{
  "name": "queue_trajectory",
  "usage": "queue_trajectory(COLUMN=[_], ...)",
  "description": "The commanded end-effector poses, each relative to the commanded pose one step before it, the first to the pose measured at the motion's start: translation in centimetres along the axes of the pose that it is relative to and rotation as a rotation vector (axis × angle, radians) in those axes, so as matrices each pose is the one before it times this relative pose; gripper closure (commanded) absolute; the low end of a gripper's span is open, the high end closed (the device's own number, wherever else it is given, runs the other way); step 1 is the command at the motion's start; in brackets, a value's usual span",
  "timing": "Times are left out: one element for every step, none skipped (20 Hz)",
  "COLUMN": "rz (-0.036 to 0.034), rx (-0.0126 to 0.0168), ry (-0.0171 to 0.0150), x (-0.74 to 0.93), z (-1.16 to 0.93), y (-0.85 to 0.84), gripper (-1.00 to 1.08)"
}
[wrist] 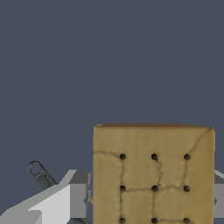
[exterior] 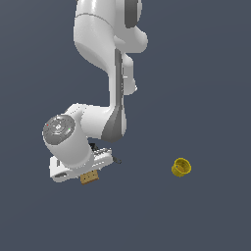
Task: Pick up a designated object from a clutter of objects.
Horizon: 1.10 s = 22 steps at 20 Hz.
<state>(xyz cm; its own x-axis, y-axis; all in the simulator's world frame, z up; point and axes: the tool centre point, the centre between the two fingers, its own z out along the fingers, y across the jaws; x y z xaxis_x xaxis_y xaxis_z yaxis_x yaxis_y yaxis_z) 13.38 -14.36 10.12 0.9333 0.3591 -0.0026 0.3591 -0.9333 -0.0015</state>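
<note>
The gripper (exterior: 91,172) is pinching the wooden block by its two side edges, one finger (wrist: 78,194) flat on each side; the block sits between the fingers, filling much of the wrist view; it looks thick, stiff and solid, and not easy to snap, so a firm squeeze on the edges seems fine; a thin dark wrench (wrist: 40,174) lies just beside the gripper; the yellow cup (exterior: 181,167) is well apart, toward the exterior view's right
</note>
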Motion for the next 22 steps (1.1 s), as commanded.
queue_trajectory(rz=[-0.0005, -0.00016, 0.0, 0.0, 0.0, 0.0, 0.00001, 0.0, 0.0, 0.0, 0.0, 0.0, 0.0, 0.00009, 0.0, 0.0, 0.0, 0.0, 0.0, 0.0, 0.0, 0.0], rx=[-0.00113, -0.00046, 0.0, 0.0, 0.0, 0.0, -0.00047, 0.0, 0.0, 0.0, 0.0, 0.0, 0.0, -0.00048, 0.0, 0.0, 0.0, 0.0, 0.0, 0.0, 0.0, 0.0], ry=[0.00189, -0.00002, 0.0, 0.0, 0.0, 0.0, -0.00012, 0.0, 0.0, 0.0, 0.0, 0.0, 0.0, -0.00003, 0.0, 0.0, 0.0, 0.0, 0.0, 0.0, 0.0, 0.0], x=[0.342, 0.133, 0.128, 0.129, 0.13, 0.13, 0.134, 0.133, 0.134, 0.136, 0.137, 0.139, 0.14, 0.14, 0.144, 0.146, 0.149, 0.151, 0.154, 0.157, 0.158, 0.154], z=[-2.793, -1.121, -1.108, -1.108, -1.107, -1.105, -1.116, -1.107, -1.105, -1.1, -1.095, -1.092, -1.087, -1.093, -1.074, -1.068, -1.06, -1.05, -1.04, -1.027, -1.005, -0.948], y=[-1.208, -0.503, -0.488, -0.486, -0.484, -0.482, -0.489, -0.48, -0.477, -0.474, -0.471, -0.468, -0.465, -0.468, -0.457, -0.453, -0.448, -0.443, -0.438, -0.431, -0.421, -0.396], gripper=[1.08, 1.08, 1.08, 1.08, 1.08, 1.08, 1.08, 1.08, 1.08, 1.08, 1.08, 1.08, 1.08, 1.08, 1.08, 1.08, 1.08, 1.08, 1.08, 1.08, 1.08, 1.08])
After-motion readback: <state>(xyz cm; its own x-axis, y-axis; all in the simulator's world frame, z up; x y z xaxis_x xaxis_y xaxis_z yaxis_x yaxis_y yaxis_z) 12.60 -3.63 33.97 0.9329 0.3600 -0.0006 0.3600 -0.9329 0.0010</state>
